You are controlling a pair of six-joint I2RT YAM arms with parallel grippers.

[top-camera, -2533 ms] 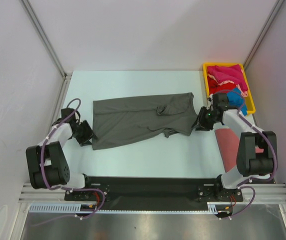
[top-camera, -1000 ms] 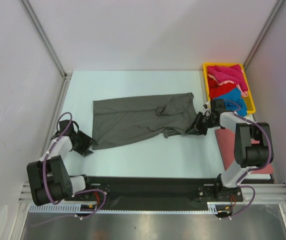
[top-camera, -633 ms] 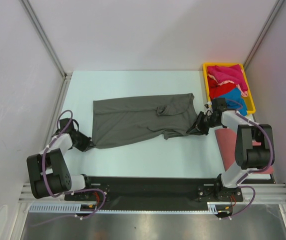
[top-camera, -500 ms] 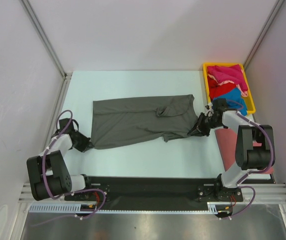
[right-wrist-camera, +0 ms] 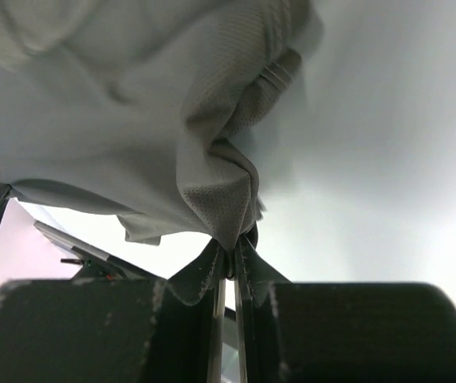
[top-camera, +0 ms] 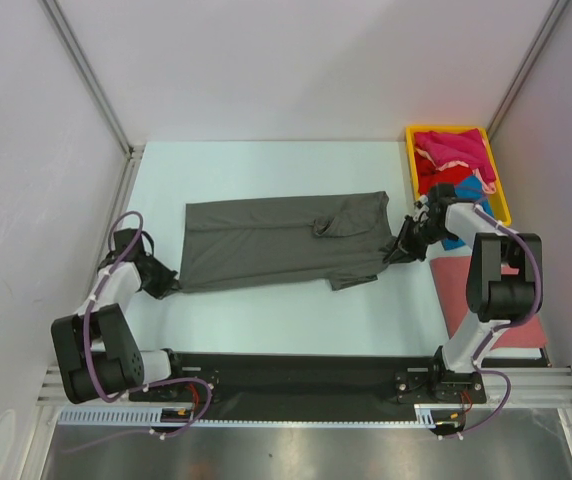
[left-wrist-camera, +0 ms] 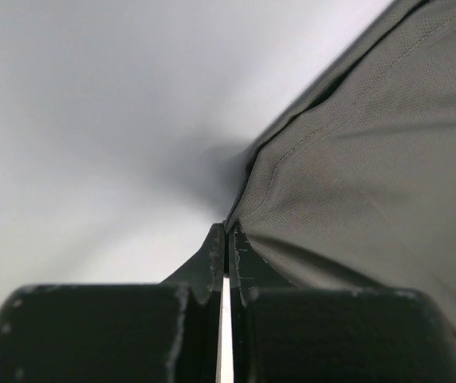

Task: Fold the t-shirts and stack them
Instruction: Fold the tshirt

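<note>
The top view and the wrist views show the grips. The left gripper [left-wrist-camera: 226, 239] is pinched tight on the dark grey t-shirt's [top-camera: 281, 240] corner, and the right gripper [right-wrist-camera: 232, 251] is clamped on the other end. The shirt's stretched mid-table [top-camera: 266, 180], with white surface beyond its far and near edges. The yellow tray [top-camera: 409, 150] holds the magenta [top-camera: 456, 148], red [top-camera: 444, 178] and half-hidden blue [top-camera: 478, 187] shirts.

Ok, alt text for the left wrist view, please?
The left gripper, shut at bottom centre, pinches a corner of the dark grey t-shirt. The cloth fills the right side; the pale table lies to the left.
</note>
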